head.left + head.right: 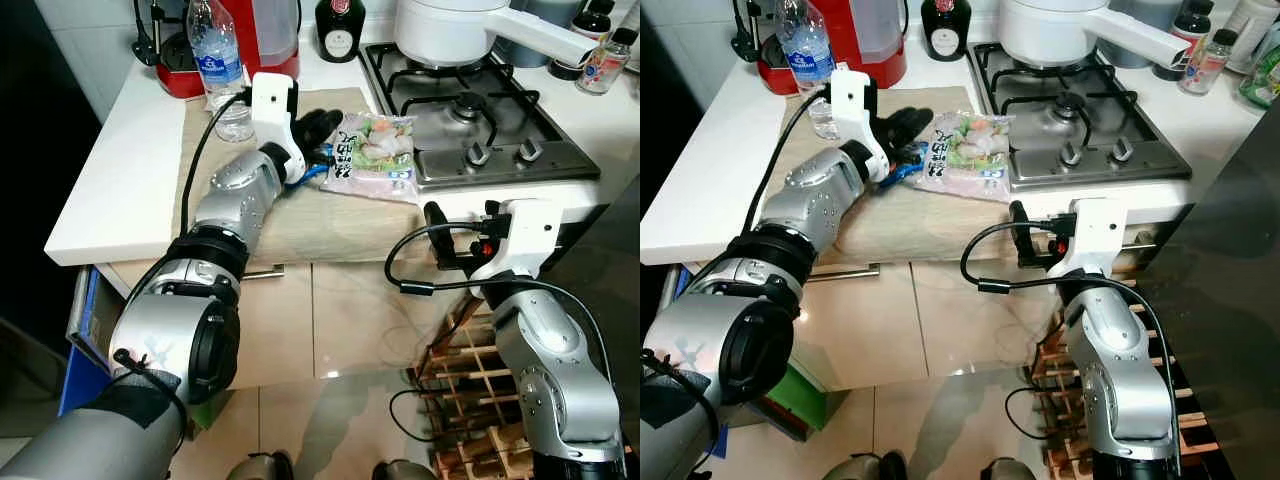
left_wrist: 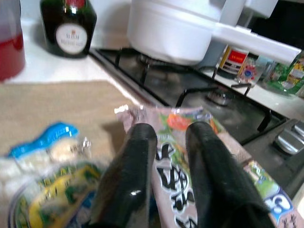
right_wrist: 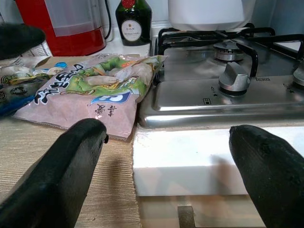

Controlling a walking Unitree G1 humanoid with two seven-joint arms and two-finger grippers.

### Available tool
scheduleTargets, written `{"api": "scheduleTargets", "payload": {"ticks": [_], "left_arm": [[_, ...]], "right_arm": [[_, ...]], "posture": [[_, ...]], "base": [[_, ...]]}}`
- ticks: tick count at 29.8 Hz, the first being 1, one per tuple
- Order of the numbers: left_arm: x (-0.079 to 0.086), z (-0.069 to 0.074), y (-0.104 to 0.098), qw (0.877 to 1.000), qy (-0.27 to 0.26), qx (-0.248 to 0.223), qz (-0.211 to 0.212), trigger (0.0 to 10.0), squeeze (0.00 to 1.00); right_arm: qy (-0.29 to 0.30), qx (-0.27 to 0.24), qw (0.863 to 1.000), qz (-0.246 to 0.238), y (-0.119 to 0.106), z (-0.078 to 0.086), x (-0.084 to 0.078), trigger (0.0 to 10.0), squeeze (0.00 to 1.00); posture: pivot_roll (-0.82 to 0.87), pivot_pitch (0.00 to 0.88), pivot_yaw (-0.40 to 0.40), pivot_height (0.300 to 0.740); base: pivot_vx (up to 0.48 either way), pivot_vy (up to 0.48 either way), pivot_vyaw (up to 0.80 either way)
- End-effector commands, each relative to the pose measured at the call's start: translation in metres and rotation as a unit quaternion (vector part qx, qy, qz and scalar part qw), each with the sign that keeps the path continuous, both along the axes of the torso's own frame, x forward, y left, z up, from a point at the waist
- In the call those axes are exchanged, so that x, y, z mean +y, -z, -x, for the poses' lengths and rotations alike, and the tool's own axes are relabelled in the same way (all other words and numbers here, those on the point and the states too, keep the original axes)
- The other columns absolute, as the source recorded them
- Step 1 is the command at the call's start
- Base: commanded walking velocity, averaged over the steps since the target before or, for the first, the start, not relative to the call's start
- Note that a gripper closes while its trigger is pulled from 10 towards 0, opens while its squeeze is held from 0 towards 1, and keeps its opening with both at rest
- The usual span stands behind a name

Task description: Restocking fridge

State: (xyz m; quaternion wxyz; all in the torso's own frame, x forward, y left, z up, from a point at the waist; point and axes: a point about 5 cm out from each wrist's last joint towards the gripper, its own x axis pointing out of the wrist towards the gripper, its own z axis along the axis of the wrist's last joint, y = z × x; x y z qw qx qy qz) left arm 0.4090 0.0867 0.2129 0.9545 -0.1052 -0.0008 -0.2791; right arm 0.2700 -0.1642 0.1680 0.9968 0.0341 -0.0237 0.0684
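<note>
A pink frozen-food bag (image 1: 375, 150) lies on the tan mat (image 1: 300, 225) beside the hob. My left gripper (image 1: 320, 125) rests over the bag's left end; in the left wrist view its fingers (image 2: 135, 161) stand close together with only a narrow slit, nothing between them. A smaller packet with blue and yellow print (image 2: 42, 190) lies under the left wrist. My right gripper (image 1: 455, 235) hangs open in front of the counter's edge, below the hob, its fingers (image 3: 71, 156) wide apart and facing the bag (image 3: 95, 92).
A water bottle (image 1: 218, 65), a red jug (image 1: 270, 35) and a dark bottle (image 1: 340, 28) stand at the back of the white counter (image 1: 120, 170). A white pot (image 1: 450, 30) sits on the steel hob (image 1: 480, 120). A wine rack (image 1: 470, 370) stands by the right arm.
</note>
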Motion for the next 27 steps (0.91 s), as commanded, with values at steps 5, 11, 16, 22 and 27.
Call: {"api": "scheduleTargets", "payload": {"ticks": [5, 11, 16, 22, 27], "left_arm": [[-0.005, 0.000, 0.008, 1.000, -0.002, 0.031, -0.002, 10.0, 1.00], [-0.002, -0.001, 0.011, 0.999, -0.014, 0.041, -0.003, 10.0, 1.00], [0.000, -0.001, 0.012, 0.999, -0.019, 0.042, 0.000, 10.0, 1.00], [0.003, -0.002, 0.014, 0.998, -0.030, 0.054, 0.014, 10.0, 1.00], [0.002, -0.002, 0.011, 0.998, -0.031, 0.055, 0.019, 10.0, 1.00]], "right_arm": [[0.001, -0.007, 1.000, 0.004, -0.002, 0.002, 0.000, 10.0, 0.88], [0.005, -0.007, 1.000, 0.008, -0.002, 0.005, -0.002, 10.0, 0.88], [0.006, -0.007, 1.000, 0.010, -0.002, 0.007, -0.002, 10.0, 0.88], [-0.004, -0.004, 1.000, 0.008, 0.000, 0.009, 0.003, 10.0, 0.88], [-0.005, -0.005, 1.000, 0.006, 0.000, 0.009, 0.004, 10.0, 0.88]], "posture": [[-0.29, 0.068, 0.059, 0.740], [-0.31, 0.067, 0.067, 0.740], [-0.31, 0.066, 0.066, 0.740], [-0.31, 0.064, 0.066, 0.740], [-0.31, 0.066, 0.068, 0.740]], "base": [[0.000, 0.000, 0.00], [0.000, 0.000, 0.00], [0.000, 0.000, 0.00], [0.000, 0.000, 0.00], [0.000, 0.000, 0.00]]}}
